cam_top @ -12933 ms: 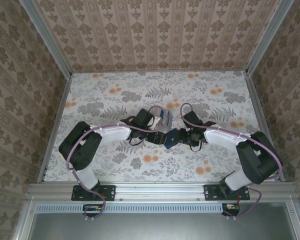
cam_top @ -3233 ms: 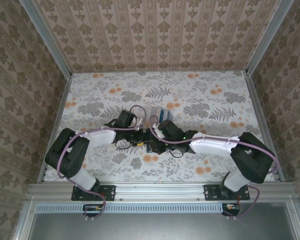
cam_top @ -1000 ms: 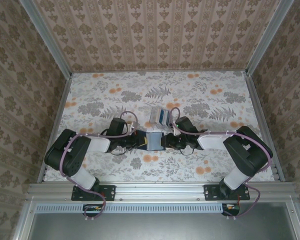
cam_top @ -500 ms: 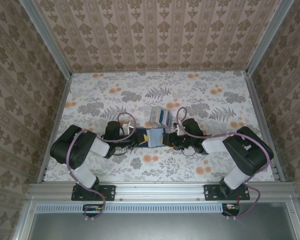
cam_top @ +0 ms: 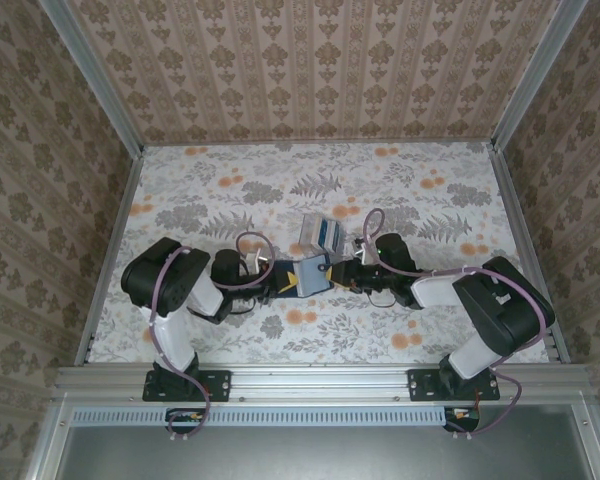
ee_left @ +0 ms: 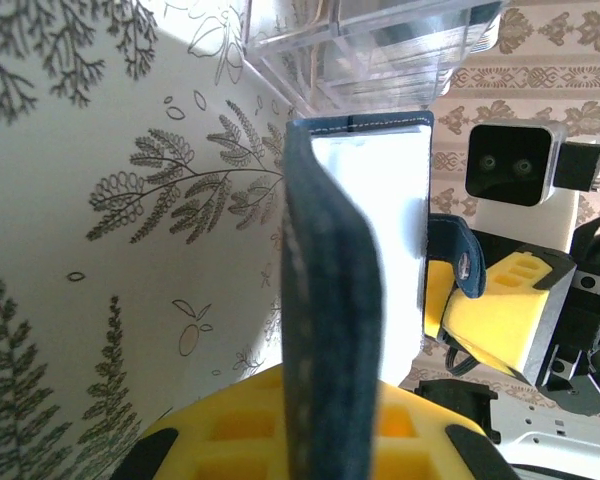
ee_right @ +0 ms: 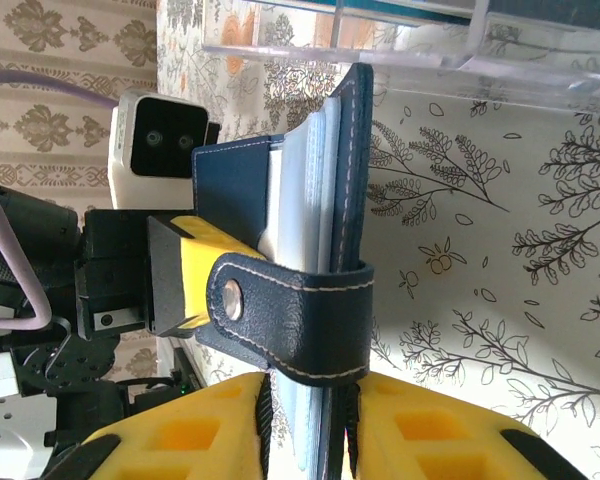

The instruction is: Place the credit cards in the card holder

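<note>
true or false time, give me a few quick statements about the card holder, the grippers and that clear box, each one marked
1. The left gripper and the right gripper both clamp the card holder. True.
2. The card holder is red. False: it is dark navy blue.
3. A clear plastic box sits just beyond the card holder. True.
4. The left gripper hangs open, away from the card holder. False: it is shut on the holder's edge.
5. Something pale shows between the holder's covers. True.

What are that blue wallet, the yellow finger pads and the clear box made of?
The card holder looks like matte navy leather or imitation, with pale edge stitching and a snap strap. The yellow finger pads: probably moulded foam or plastic, given square recesses. The clear box: glossy transparent hard plastic, edges shining.
</note>
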Tool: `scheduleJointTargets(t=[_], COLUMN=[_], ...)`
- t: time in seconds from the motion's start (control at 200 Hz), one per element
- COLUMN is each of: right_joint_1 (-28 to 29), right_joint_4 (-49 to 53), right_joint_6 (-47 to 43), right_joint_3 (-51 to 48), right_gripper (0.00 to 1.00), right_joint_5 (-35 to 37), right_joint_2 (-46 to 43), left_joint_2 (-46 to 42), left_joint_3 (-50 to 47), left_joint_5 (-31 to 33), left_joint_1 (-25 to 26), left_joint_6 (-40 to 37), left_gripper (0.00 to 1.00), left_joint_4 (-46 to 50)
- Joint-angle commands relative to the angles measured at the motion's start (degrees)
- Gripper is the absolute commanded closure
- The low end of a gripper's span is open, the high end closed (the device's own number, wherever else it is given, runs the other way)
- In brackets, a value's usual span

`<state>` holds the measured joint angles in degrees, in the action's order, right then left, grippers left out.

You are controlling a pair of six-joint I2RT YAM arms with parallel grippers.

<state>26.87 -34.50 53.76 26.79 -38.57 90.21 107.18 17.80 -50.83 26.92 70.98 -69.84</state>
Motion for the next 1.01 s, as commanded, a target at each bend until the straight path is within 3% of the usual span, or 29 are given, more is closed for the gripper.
scheduleJointTargets(t=[0.0,0.135,0.44,1.0], right_joint_1=[-0.07,0.29,0.36,2.39], right_joint_4=[-0.05,1.92,3.04,8.0], right_joint_6=[-1.4,-2.44,-3.5,-6.56], right_joint_3=[1.11,2.26,2.04,4.85], right_gripper=[0.68,0.64,0.77,0.77], right_joint_5=[-3.0,-3.1,-2.3,-0.49], right_joint_2=[0.99,1.67,2.65,5.76], left_joint_2=[-0.4,-0.03,-0.31,0.23], left_joint_3=[0.04,0.04,0.39,0.57], left_joint_5=[-0.78,-0.95,-0.87,-1.3], left_joint_1=[-0.29,-0.31,-0.29,-0.21], left_joint_6=[0.39,0.66,1.07,0.98], left_gripper=[1.0,1.0,1.0,1.0], left_joint_4=[-3.43,-3.54,-3.56,-3.63])
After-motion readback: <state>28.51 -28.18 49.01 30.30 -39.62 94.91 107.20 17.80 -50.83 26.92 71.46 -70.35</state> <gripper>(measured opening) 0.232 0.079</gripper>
